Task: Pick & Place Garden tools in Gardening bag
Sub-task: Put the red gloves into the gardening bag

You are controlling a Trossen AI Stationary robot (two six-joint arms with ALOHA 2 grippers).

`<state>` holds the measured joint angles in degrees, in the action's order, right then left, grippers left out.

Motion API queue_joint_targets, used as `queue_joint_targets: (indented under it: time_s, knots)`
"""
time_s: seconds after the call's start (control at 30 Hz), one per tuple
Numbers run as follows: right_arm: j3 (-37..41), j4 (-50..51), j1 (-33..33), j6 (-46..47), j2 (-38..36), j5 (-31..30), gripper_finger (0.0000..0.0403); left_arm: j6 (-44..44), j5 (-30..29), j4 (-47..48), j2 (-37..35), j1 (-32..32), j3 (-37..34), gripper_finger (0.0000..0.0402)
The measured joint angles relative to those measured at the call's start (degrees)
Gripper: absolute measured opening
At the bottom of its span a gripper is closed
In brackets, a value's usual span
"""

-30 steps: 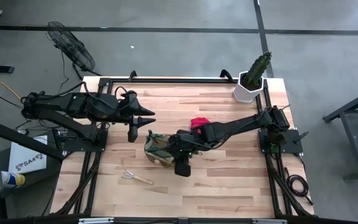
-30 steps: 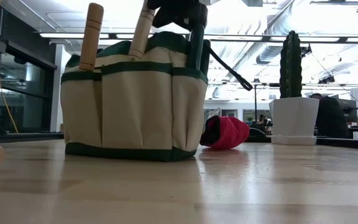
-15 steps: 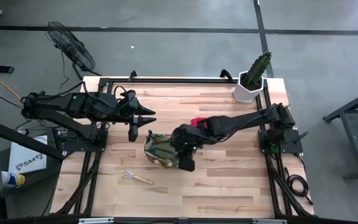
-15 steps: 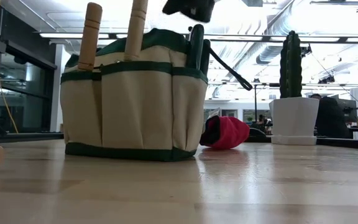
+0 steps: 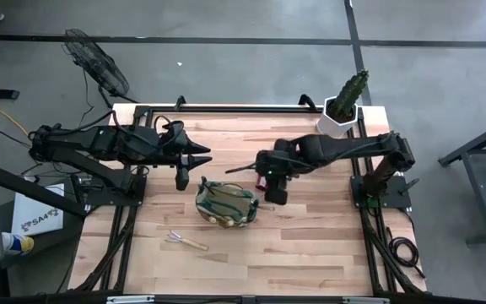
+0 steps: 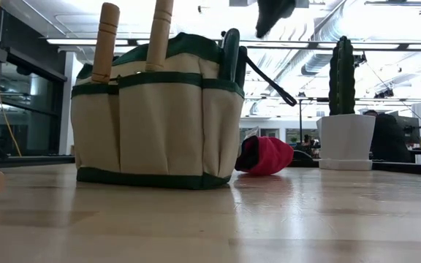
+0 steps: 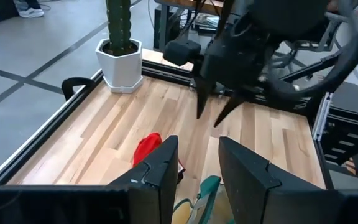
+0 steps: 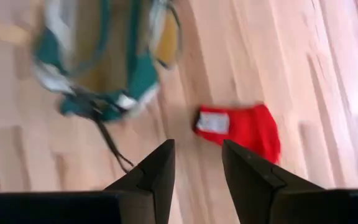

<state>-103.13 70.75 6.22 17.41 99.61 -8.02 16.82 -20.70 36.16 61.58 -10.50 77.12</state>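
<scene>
Tan bag (image 5: 225, 202) upright, handles protruding; red glove (image 6: 266, 155) beside; rake (image 5: 185, 241) apart

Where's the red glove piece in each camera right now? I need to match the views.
High view: mostly hidden beneath the right gripper, only a small edge visible.
Low view: red glove piece lying on the table, right of the gardening bag.
Left wrist view: lying flat just beyond the left gripper.
Right wrist view: beyond the fingers, beside the bag.
Shared landmark: the gardening bag, next to the glove in every view that shows it.
</scene>
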Motion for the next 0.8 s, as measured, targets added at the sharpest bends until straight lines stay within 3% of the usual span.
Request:
queue_joint_targets:
  time_s: [0.33, 0.8]
  knots:
    - [0.02, 3.22, -7.26, 6.04, 0.00, 2.21, 0.0125, 0.27, -3.63, -0.01, 0.00, 0.00, 0.00, 0.0111]
    - [2.90, 1.07, -9.87, -6.58, -0.08, 7.99, 0.0125, 0.03, -7.57, 7.74, -0.20, 0.00, 0.00, 0.0111]
